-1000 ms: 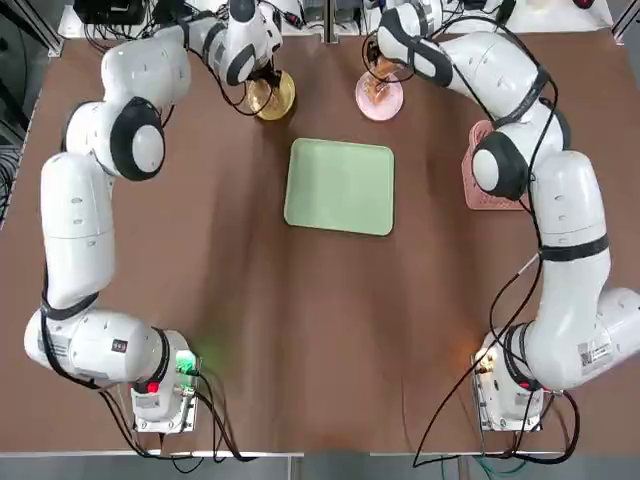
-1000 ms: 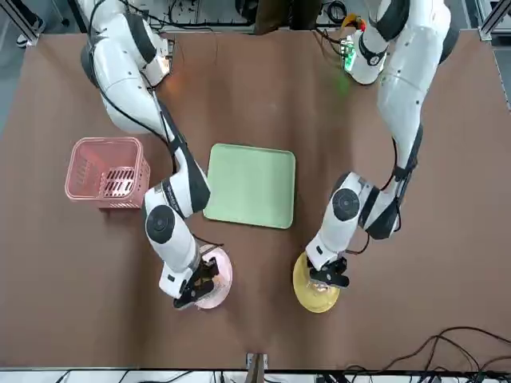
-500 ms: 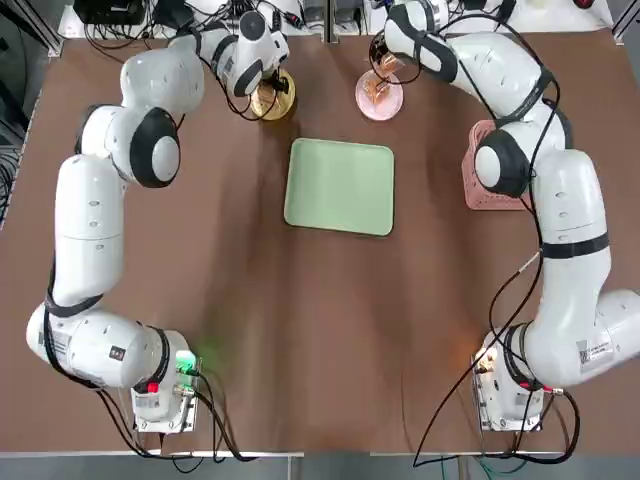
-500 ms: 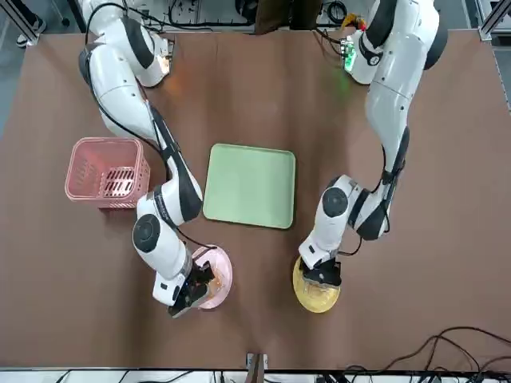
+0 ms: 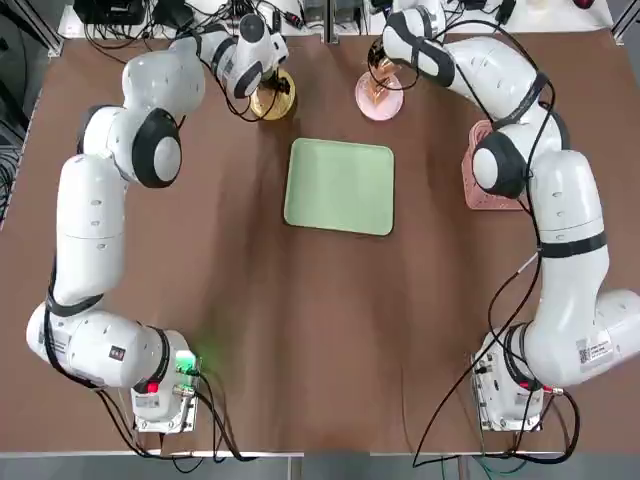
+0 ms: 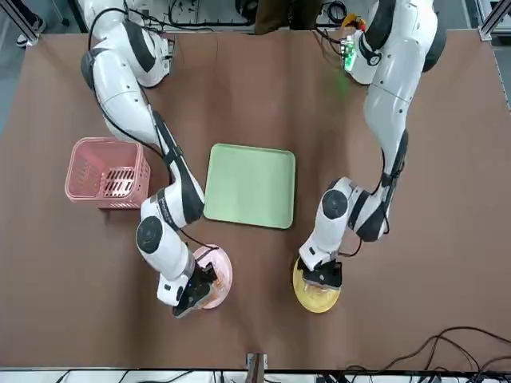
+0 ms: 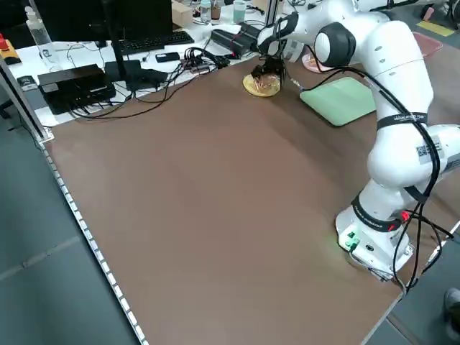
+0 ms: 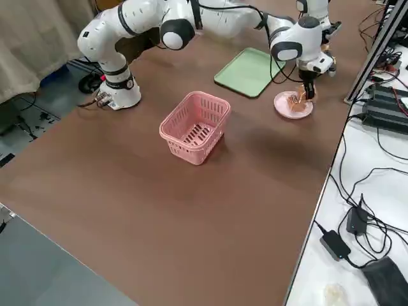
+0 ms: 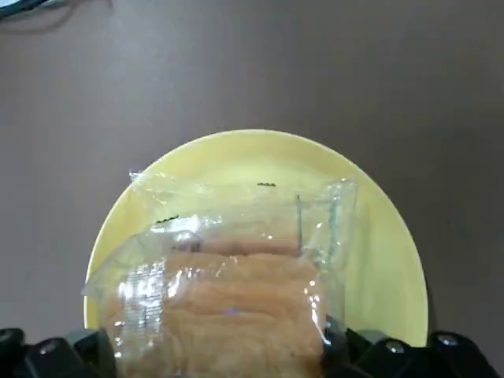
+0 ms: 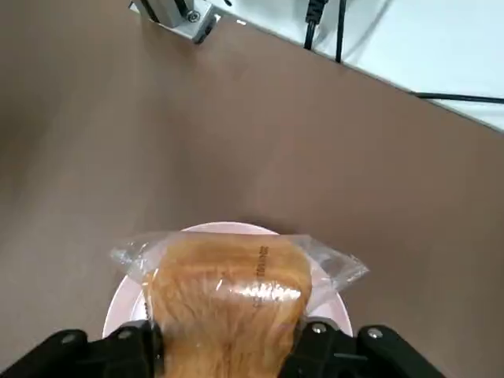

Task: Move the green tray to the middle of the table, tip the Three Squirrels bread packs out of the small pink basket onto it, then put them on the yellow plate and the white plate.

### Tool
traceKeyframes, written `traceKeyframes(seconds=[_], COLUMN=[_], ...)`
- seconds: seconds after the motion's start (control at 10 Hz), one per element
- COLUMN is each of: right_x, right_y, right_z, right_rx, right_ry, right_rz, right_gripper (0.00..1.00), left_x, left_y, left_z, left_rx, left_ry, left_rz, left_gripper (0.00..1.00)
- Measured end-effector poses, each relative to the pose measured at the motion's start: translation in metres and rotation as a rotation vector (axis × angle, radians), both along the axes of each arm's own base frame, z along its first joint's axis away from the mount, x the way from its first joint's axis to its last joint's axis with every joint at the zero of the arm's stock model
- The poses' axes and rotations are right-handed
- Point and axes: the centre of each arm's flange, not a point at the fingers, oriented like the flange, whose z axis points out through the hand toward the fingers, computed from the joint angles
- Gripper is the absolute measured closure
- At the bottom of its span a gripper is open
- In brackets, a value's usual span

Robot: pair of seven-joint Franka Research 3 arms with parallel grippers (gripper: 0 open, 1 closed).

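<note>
The green tray lies bare in the middle of the table. Past its far edge stand the yellow plate and the white plate. My left gripper is low over the yellow plate, where a Three Squirrels bread pack rests. Over the white plate, my right gripper is shut on another bread pack. The small pink basket stands upright on the robot's right, and nothing shows inside it.
Cables, a keyboard and boxes crowd the bench beyond the table's far edge, close behind both plates. The right arm's elbow hangs over the basket in the top view. Bare brown tabletop stretches between the tray and the arm bases.
Both wrists have shifted slightly above their plates. The bread packs have stayed at the plates; tray and basket have not moved.
</note>
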Motion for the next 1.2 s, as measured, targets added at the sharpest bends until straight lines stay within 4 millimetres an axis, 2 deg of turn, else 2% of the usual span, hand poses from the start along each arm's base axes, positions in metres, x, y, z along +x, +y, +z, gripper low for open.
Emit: traceKeyframes(seconds=[0.2,0.5,0.9,1.2], right_x=[-0.005,-0.008,-0.014,-0.017], right_y=[0.004,0.009,0.000,-0.001], right_z=[-0.011,-0.014,-0.013,-0.013], right_rx=[-0.003,-0.001,-0.026,-0.026], right_ry=[0.016,0.019,0.124,0.154], right_rz=[0.048,0.093,0.113,0.118], right_gripper=[0.50,0.50,0.50,0.50], left_x=[0.002,0.005,0.010,0.014], left_y=[0.001,0.005,0.009,0.010], left_z=[0.001,0.004,0.010,0.017], left_rx=[-0.001,-0.005,-0.010,-0.010], left_ry=[-0.003,-0.010,-0.023,-0.028], left_rz=[0.002,0.009,0.017,0.024], left_gripper=[0.22,0.19,0.00,0.00])
